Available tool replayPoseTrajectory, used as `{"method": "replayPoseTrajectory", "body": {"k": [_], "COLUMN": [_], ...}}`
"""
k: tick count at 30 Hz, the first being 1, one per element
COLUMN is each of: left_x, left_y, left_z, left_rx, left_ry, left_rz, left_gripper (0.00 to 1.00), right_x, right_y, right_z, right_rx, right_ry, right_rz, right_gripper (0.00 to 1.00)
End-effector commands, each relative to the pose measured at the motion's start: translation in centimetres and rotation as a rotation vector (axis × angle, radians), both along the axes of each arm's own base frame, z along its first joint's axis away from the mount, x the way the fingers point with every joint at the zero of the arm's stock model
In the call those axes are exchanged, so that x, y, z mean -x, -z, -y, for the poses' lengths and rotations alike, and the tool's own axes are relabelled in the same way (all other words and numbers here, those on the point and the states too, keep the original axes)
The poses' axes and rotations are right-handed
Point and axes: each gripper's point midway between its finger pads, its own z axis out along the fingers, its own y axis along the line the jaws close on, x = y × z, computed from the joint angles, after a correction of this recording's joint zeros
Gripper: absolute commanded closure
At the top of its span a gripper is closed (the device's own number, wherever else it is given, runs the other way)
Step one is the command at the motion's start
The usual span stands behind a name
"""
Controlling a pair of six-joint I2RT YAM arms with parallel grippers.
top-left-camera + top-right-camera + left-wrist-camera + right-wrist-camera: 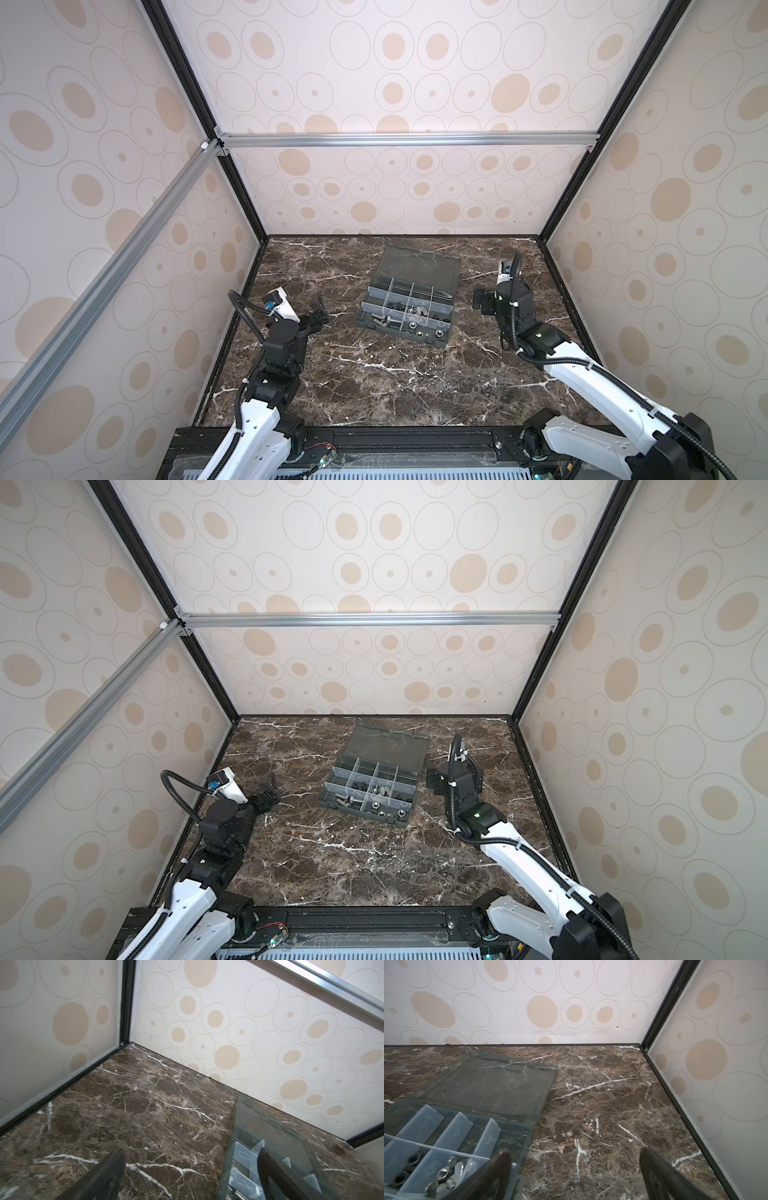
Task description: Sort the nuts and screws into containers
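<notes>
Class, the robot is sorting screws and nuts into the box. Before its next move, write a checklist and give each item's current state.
1. Left gripper open and empty: ok.
2. Right gripper open and empty: ok.
3. Both grippers clear of the box: ok.
4. Lid lying open flat: ok.
5. Nuts unmixed with other parts: cannot tell, partly hidden.
6. No parts left on the table: ok, none in sight.
</notes>
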Motion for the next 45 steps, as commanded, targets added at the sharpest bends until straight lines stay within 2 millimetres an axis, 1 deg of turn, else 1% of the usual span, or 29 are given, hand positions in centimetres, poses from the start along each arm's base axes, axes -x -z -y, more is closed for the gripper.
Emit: {"method": "replayPoseTrajectory", "body": {"k": [1,5,8,11,15,18,21,22,24,29,30,32,34,36,43,45], "left_x": [0.9,2.0,2.7,3.3,3.8,4.6,4.6,4.5,4.3,5.0,4.8,3.5,1.6,0.1,-1.8,-3.3], "left_y": [-1.8,-1.8,-1.1,0.4,2.3,4.4,6.6,7.3,7.6,7.1,7.1,7.0,7.3,7.8,6.3,7.0], "left_z": [-3.2,-5.0,-5.7,-6.4,-6.8,-7.4,-7.6,-7.5,-7.6,-8.5,-8.7,-8.3,-7.7,-7.3,-7.2,-6.9], "left_rx": [-0.090,-0.129,-0.185,-0.231,-0.284,-0.297,-0.314,-0.320,-0.323,-0.305,-0.305,-0.319,-0.342,-0.361,-0.418,-0.418], "left_ry": [-0.172,-0.277,-0.317,-0.357,-0.378,-0.412,-0.417,-0.406,-0.414,-0.466,-0.469,-0.437,-0.376,-0.333,-0.308,-0.264], "left_rz": [0.060,0.119,0.141,0.115,0.121,0.137,0.073,0.049,0.034,0.106,0.103,0.080,0.031,-0.008,0.078,0.026], "left_gripper": [0.01,0.01,0.01,0.01,0.01,0.01,0.01,0.01,0.01,0.01,0.01,0.01,0.01,0.01,0.01,0.01], "right_x": [1.1,2.2,2.9,3.1,3.0,2.7,2.6,2.4,2.0,0.9,0.7,0.2,-0.2,-0.6,-2.7,-3.6], "right_y": [-0.3,0.6,2.1,4.0,6.7,8.6,10.5,10.6,10.6,10.5,10.5,10.7,10.6,10.6,10.8,11.2], "right_z": [2.3,3.8,5.1,6.1,6.6,6.9,7.4,7.6,7.6,7.6,8.3,8.6,9.0,9.3,11.0,11.0], "right_rx": [0.043,0.076,0.120,0.146,0.172,0.182,0.183,0.193,0.190,0.170,0.164,0.149,0.133,0.118,0.062,0.047], "right_ry": [0.065,0.087,0.127,0.161,0.161,0.173,0.199,0.207,0.204,0.192,0.210,0.209,0.213,0.219,0.258,0.244], "right_rz": [0.048,0.063,0.052,0.057,0.029,-0.001,-0.034,-0.035,-0.049,-0.020,-0.019,-0.022,-0.014,0.001,0.017,-0.008], "right_gripper": [0.01,0.00,0.01,0.01,0.01,0.00,0.00,0.00,0.00,0.00,0.00,0.00,0.00,0.00,0.00,0.00]}}
